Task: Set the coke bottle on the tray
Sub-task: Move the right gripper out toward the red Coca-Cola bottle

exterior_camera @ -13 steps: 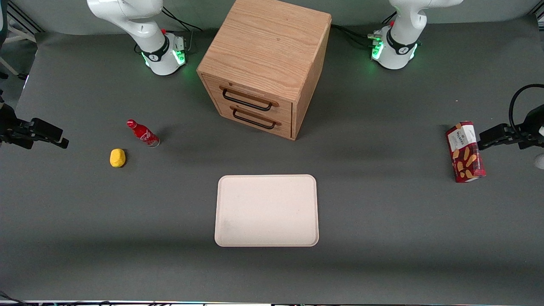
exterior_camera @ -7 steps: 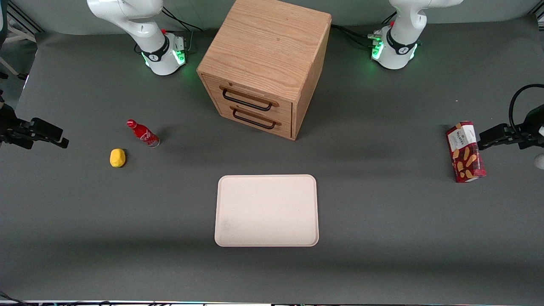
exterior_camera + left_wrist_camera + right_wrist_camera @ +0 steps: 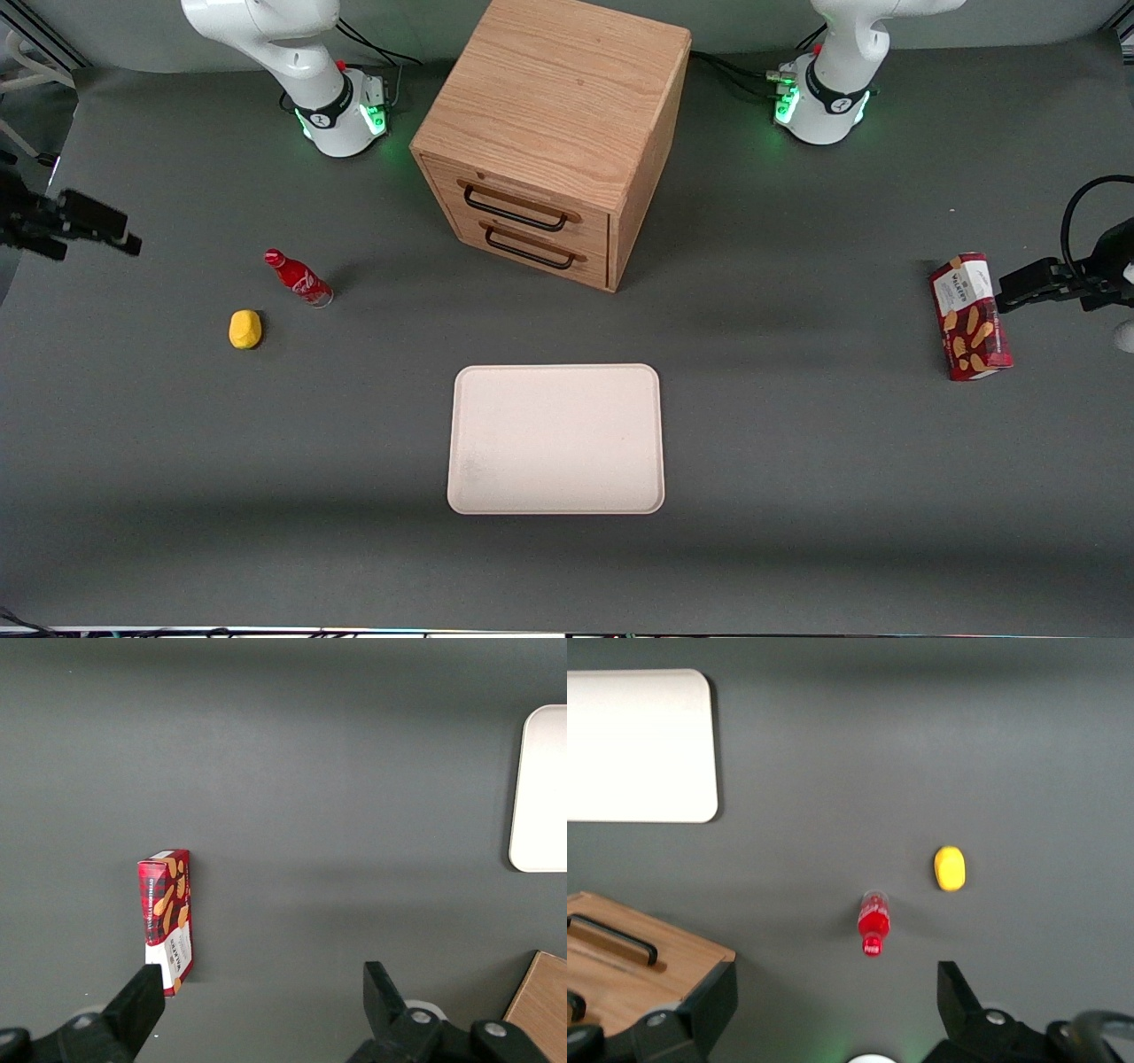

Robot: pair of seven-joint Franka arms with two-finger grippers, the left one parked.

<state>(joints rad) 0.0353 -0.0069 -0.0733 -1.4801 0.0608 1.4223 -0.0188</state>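
The coke bottle (image 3: 299, 278), small and red with a red cap, stands on the grey table between the wooden cabinet and the working arm's end of the table. It also shows in the right wrist view (image 3: 873, 923), seen from above. The pale cream tray (image 3: 555, 439) lies empty, nearer the front camera than the cabinet; its corner shows in the right wrist view (image 3: 638, 744). My right gripper (image 3: 127, 241) hangs above the table at the working arm's end, well apart from the bottle. Its fingers are wide open and empty in the right wrist view (image 3: 833, 992).
A yellow lump (image 3: 245, 329) lies beside the bottle, a little nearer the front camera. The wooden drawer cabinet (image 3: 554, 133) stands mid-table, both drawers shut. A red snack box (image 3: 970, 316) lies toward the parked arm's end.
My right gripper has moved farther from the front camera, still open. The bottle, tray and other objects have not moved.
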